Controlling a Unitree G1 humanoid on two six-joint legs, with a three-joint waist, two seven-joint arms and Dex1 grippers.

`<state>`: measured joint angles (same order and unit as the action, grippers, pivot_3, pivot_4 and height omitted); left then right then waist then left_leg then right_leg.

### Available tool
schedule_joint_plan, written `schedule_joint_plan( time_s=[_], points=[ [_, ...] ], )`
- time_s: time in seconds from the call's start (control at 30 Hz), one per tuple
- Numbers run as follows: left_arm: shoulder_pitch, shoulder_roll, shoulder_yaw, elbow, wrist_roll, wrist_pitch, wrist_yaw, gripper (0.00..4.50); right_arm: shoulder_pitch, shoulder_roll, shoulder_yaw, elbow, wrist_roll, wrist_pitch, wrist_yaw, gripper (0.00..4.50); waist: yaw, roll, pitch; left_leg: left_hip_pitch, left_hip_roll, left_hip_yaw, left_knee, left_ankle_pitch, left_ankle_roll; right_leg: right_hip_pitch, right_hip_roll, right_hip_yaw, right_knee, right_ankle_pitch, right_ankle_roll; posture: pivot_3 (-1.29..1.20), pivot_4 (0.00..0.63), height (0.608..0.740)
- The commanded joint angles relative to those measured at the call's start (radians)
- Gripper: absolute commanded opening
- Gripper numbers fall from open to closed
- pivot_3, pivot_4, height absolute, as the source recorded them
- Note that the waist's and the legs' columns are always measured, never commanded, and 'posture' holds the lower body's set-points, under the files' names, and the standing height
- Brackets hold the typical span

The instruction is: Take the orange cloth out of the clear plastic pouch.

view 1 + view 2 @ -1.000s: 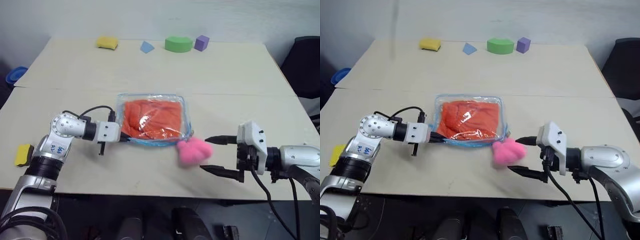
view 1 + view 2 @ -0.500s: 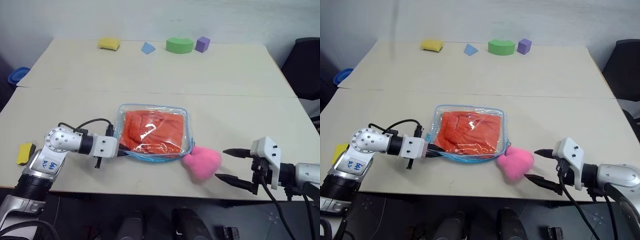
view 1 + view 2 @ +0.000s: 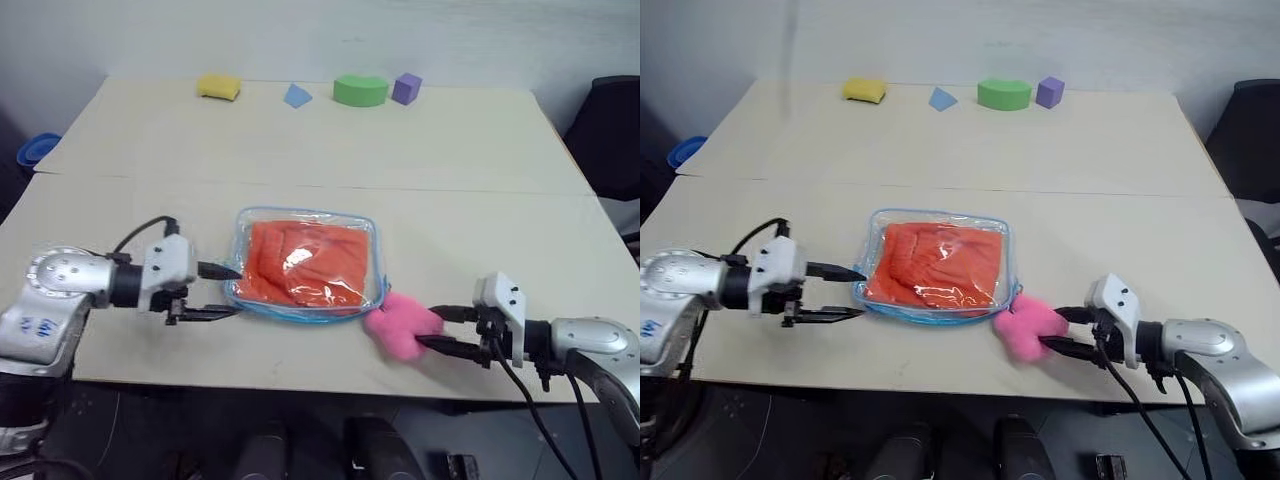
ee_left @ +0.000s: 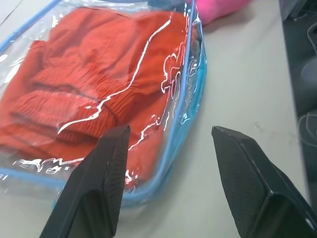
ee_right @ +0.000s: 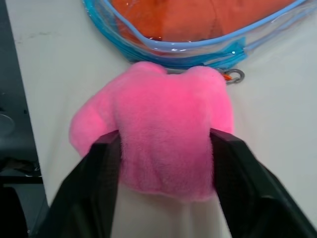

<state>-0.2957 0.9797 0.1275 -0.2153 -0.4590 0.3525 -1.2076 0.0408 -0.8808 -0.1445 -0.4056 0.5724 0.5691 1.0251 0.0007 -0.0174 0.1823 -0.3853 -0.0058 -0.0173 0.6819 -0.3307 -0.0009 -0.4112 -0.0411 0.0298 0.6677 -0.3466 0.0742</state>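
A pale wooden worktop (image 3: pixel 450 160) spans the room, a seam (image 3: pixel 300 185) running across its middle. Behind the worktop rises a plain whitish wall (image 3: pixel 300 35). Off the worktop's right edge stands something dark (image 3: pixel 610 130), perhaps a chair. Below its near edge the floor (image 3: pixel 300 440) lies dark.

Glossy, wrinkled clear plastic pouch with light blue edging (image 4: pixel 185 99) catching white glare; soft ribbed orange cloth (image 4: pixel 84 84) inside looks matt; fluffy pink pompom (image 5: pixel 158 144) is plush, fuzzy; smooth matt pale wooden tabletop (image 3: pixel 420 150) underneath
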Motion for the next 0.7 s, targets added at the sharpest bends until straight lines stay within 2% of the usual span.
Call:
schedule_joint_plan(
  time_s=[0.03, 0.17, 0.3, 0.5, 0.63, 0.7],
  points=[
    [-0.003, 0.003, 0.032, -0.063, -0.036, 0.051, 0.031, 2.79, 0.051, -0.030, -0.074, -0.098, 0.074, 0.026, 0.037, 1.29, 0.002, 0.000, 0.000, 0.000, 0.000, 0.000, 0.000, 0.000, 0.000, 0.000, 0.000, 0.000, 0.000, 0.000, 0.000, 0.00, 0.150, 0.740],
    [-0.019, -0.021, -0.003, -0.112, -0.038, 0.081, 0.051, 2.79, 0.079, -0.013, -0.055, -0.225, 0.148, 0.080, 0.006, 0.01, -0.001, 0.000, 0.000, 0.000, 0.000, 0.000, 0.000, 0.000, 0.000, 0.001, 0.000, 0.000, -0.001, 0.000, 0.000, 0.00, 0.150, 0.740],
    [-0.060, -0.042, -0.036, -0.114, -0.031, 0.098, 0.055, 2.79, 0.046, 0.032, -0.005, -0.277, 0.229, 0.145, -0.052, 0.01, -0.005, 0.000, 0.000, 0.000, 0.000, 0.000, 0.000, 0.000, 0.000, 0.000, 0.001, 0.000, 0.000, 0.000, 0.000, 0.00, 0.150, 0.740],
    [-0.144, -0.101, -0.153, -0.094, 0.006, 0.087, 0.036, 2.79, -0.034, 0.113, 0.237, -0.204, 0.030, 0.117, -0.164, 0.01, -0.003, 0.000, 0.000, 0.000, 0.000, 0.000, 0.000, 0.000, -0.001, 0.000, 0.001, 0.000, 0.000, 0.000, 0.000, 0.00, 0.150, 0.740],
    [-0.203, -0.153, -0.247, -0.071, 0.048, 0.070, 0.017, 2.79, -0.059, 0.148, 0.272, -0.166, -0.018, 0.121, -0.203, 0.01, -0.003, -0.001, 0.000, 0.000, 0.000, 0.000, 0.000, 0.001, -0.002, 0.000, 0.001, 0.000, 0.000, 0.000, 0.000, 0.00, 0.150, 0.740],
    [-0.235, -0.177, -0.285, -0.056, 0.055, 0.076, 0.001, 2.79, -0.053, 0.146, 0.241, -0.177, 0.010, 0.150, -0.210, 0.47, -0.005, -0.001, -0.001, 0.000, 0.000, 0.000, 0.000, 0.001, -0.002, 0.000, 0.001, 0.000, 0.001, 0.000, 0.000, 0.00, 0.150, 0.740]
  ],
)
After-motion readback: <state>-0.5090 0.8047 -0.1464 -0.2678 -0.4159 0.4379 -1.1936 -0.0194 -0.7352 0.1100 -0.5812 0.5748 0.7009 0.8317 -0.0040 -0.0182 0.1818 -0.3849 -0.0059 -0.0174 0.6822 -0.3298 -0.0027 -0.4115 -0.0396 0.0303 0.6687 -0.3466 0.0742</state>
